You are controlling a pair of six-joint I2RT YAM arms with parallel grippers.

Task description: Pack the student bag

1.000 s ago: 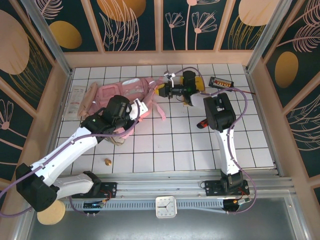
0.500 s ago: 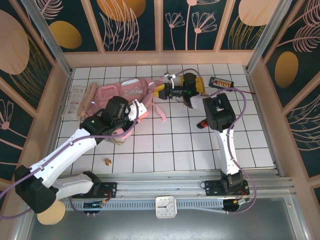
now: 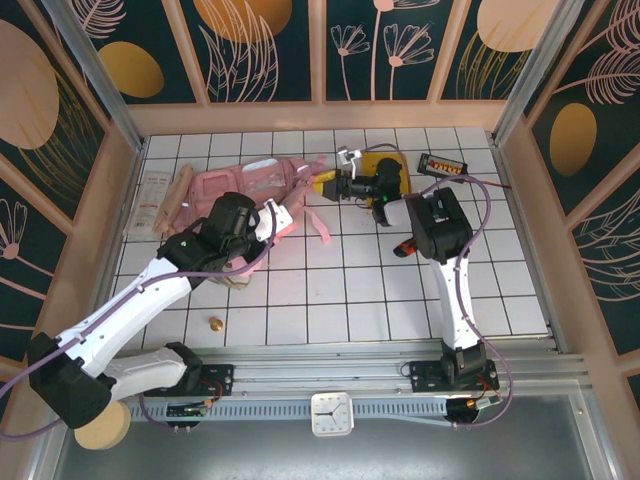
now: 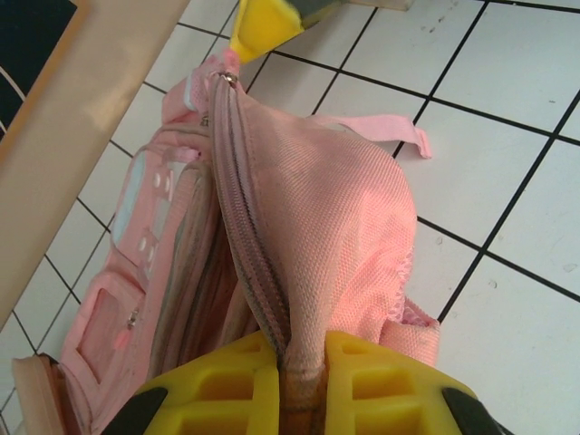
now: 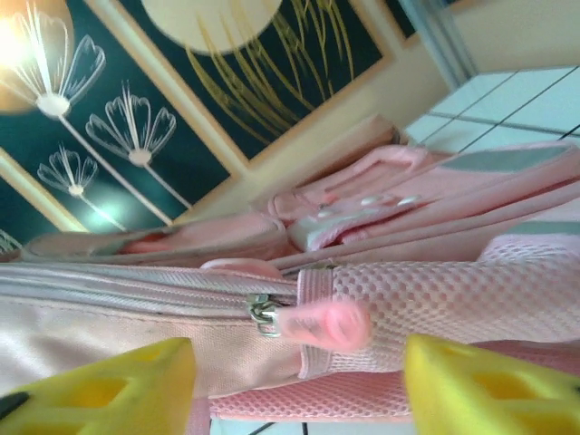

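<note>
The student bag (image 3: 250,190), pale pink, lies on its side on the white tiled table at the back left. My left gripper (image 3: 272,215) is shut on the bag's fabric beside the zipper; in the left wrist view the yellow fingers (image 4: 227,381) pinch the zipper seam of the bag (image 4: 335,208). My right gripper (image 3: 327,186) stands open at the bag's right end. In the right wrist view the gripper (image 5: 299,385) has its fingers apart either side of the pink zipper pull (image 5: 331,324), which hangs free on the bag (image 5: 453,281).
A yellow item (image 3: 385,160) lies under the right wrist, with a dark box of coloured pieces (image 3: 443,164) beside it. A red and black object (image 3: 405,248) lies by the right arm. A small brown thing (image 3: 214,323) sits near the front. A wooden piece (image 3: 175,200) and white packet (image 3: 152,195) lie left.
My right gripper has opened and let go of the zipper pull, drawing back slightly to the right. The left gripper still pinches the bag.
</note>
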